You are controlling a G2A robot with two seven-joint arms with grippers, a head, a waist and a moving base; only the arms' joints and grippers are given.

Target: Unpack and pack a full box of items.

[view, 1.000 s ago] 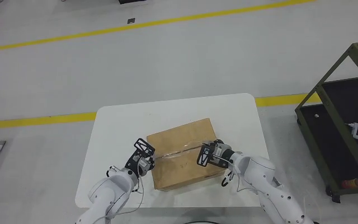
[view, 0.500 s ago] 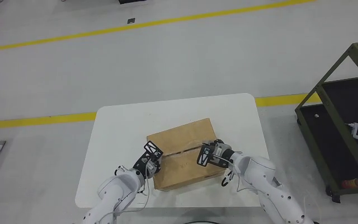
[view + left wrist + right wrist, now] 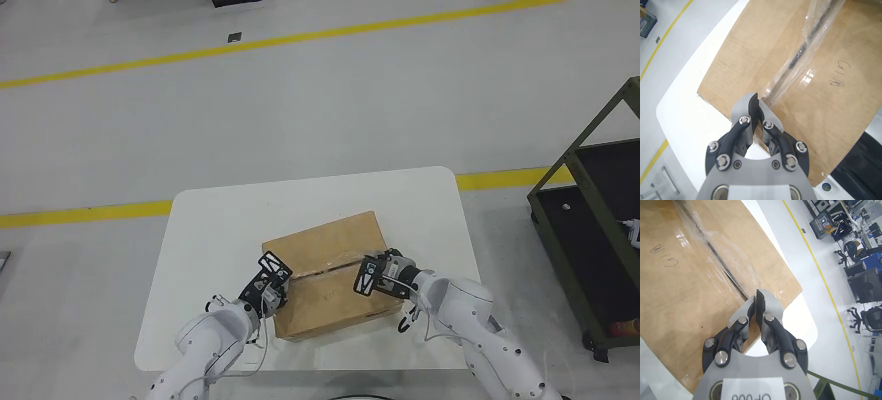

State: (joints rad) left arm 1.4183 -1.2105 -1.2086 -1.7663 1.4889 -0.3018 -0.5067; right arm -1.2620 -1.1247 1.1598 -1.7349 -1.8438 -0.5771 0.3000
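A closed brown cardboard box lies at an angle on the white table. Crumpled clear tape runs along its top seam, where a dark gap shows between the flaps. My left gripper is shut, its tips over the box's edge at one end of the seam, beside the tape. At the opposite end, my right gripper is shut, with the lifted end of the tape running up into its tips.
A dark green cart stands on the floor to the table's right. Bare tabletop lies to the left of the box and behind it. Office chairs and desks stand far off across the floor.
My left gripper has moved in from beside the box to the box's edge at the seam's end. The right gripper and the box have stayed put.
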